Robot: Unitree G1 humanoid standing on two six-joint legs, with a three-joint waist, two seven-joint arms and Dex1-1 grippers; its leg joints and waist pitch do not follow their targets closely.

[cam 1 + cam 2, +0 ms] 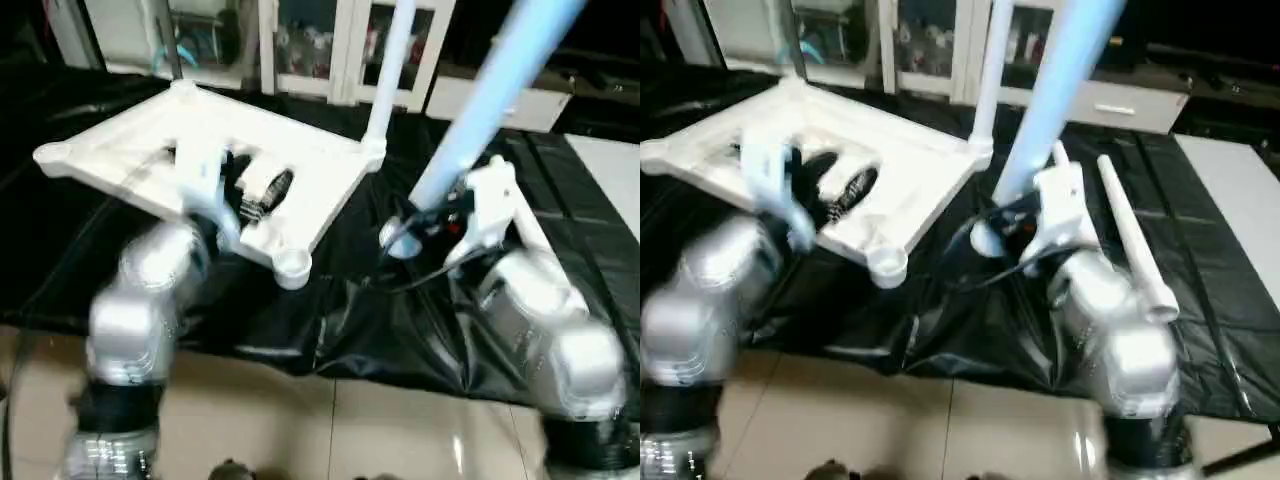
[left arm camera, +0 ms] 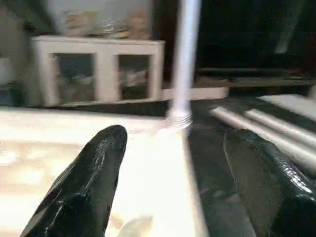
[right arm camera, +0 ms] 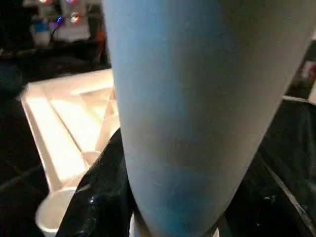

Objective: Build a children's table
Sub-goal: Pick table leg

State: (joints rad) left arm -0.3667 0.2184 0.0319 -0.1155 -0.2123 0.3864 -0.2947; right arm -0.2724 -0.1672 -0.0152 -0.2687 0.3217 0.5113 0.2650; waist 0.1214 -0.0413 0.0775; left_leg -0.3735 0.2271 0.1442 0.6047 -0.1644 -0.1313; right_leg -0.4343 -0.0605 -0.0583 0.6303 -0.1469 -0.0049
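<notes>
Right hand point(image 1: 432, 222) pinches a long white tapered tube leg point(image 1: 480, 110) near its lower end, slanted up over the black sheet. Left hand point(image 2: 173, 182) hovers spread over the white ribbed plastic top point(image 1: 215, 165), where one leg point(image 1: 385, 75) stands already. Held so low, the leg could swing and miss the near corner socket point(image 1: 292, 264).

A black plastic sheet point(image 1: 330, 320) covers a table on glossy beige floor tiles point(image 1: 300, 420), with white glass-fronted cabinets point(image 1: 300, 45) lining the dim back of the room.
</notes>
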